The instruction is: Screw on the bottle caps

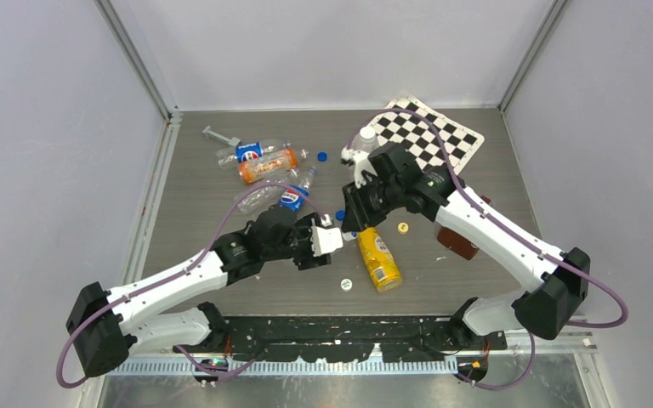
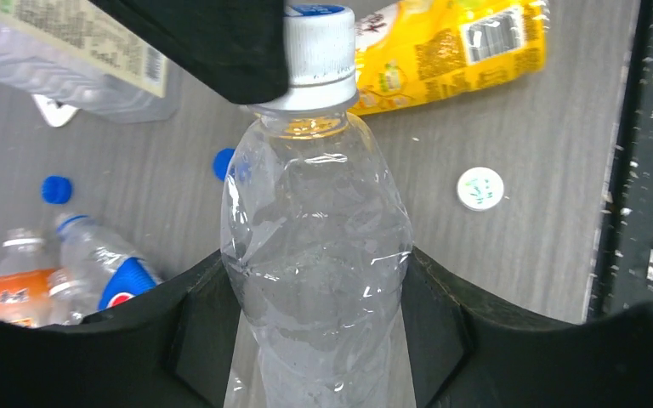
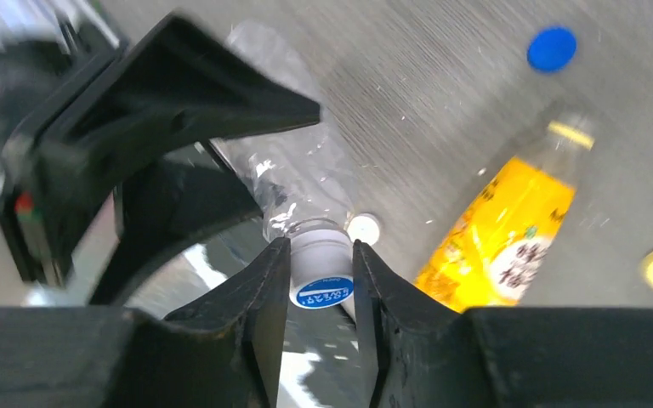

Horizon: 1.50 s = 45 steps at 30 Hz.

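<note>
My left gripper (image 2: pixel 316 323) is shut on the body of a slim clear bottle (image 2: pixel 315 255) and holds it off the table. A white cap with a blue top (image 2: pixel 319 55) sits on its neck. My right gripper (image 3: pixel 320 251) is shut on that cap (image 3: pixel 321 291), one finger on each side. In the top view the two grippers meet at mid-table, left (image 1: pixel 319 242) and right (image 1: pixel 350 212); the bottle is mostly hidden between them. A wider clear bottle with a pale label (image 2: pixel 76 59) is close behind.
A yellow bottle (image 1: pixel 378 257) lies right of the grippers. Loose caps lie around: white (image 1: pixel 345 285), yellow (image 1: pixel 403 227), blue (image 1: pixel 321 156). Pepsi bottles (image 1: pixel 255 151) and an orange one (image 1: pixel 268 166) lie at the back left. A checkerboard (image 1: pixel 429 136) is at the back right.
</note>
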Available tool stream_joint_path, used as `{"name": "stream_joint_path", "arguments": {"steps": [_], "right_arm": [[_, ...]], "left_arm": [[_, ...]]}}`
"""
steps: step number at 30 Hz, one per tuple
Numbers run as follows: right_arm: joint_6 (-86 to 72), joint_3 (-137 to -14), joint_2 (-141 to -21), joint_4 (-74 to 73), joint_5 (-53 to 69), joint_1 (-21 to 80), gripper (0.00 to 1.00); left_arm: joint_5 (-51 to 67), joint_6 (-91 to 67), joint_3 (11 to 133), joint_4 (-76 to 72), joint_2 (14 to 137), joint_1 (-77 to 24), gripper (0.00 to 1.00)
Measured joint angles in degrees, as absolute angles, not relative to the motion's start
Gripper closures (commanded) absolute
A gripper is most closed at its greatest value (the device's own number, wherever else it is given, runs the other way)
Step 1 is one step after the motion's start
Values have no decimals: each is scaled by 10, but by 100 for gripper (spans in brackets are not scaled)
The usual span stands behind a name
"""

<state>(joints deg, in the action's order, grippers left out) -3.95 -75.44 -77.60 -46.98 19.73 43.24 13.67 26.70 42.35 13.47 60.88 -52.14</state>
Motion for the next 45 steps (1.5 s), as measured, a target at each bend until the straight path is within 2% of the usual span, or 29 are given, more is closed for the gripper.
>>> {"name": "stream_joint_path", "arguments": {"steps": [3,5,6,7,8,10,12,18,28,36,38,40,41,42,44,45], "right_arm": [[-189,-757,-789,-460,200,391,99],[-265,-752,-790,-456,199,369,84],[-288,-750,-788,-454,197,364,64],[-309,-744,-783,-445,192,359,56],[-321,-740,-779,-438,189,357,42],[-333,-725,-760,-418,174,356,28],[-332,-705,-728,-396,159,355,23],[-323,-634,-620,-305,127,355,21],[-374,-547,-613,-155,118,368,23],[-412,-507,-625,-44,94,394,35],[-418,-500,-628,-25,90,398,43],[-423,-488,-628,-1,85,401,67],[-423,-482,-628,9,83,402,74],[-427,-477,-628,21,84,403,89],[-424,-471,-628,31,78,404,98],[-424,-470,-627,31,77,404,99]], "left_arm": [[102,277,411,108,599,-522,100],[84,280,402,91,589,-524,100],[78,281,399,85,585,-524,100],[70,283,397,83,582,-525,100],[63,285,396,79,580,-525,100],[50,284,396,70,580,-525,100],[30,272,395,51,580,-525,100],[-10,212,386,-18,579,-525,100],[-13,147,376,-73,579,-525,100],[1,129,376,-80,579,-525,100],[3,126,376,-80,579,-525,100],[5,124,376,-80,579,-525,100],[7,123,376,-80,579,-525,100],[7,123,376,-78,580,-525,100],[8,122,376,-74,579,-525,96],[8,122,376,-73,580,-525,92]]}}
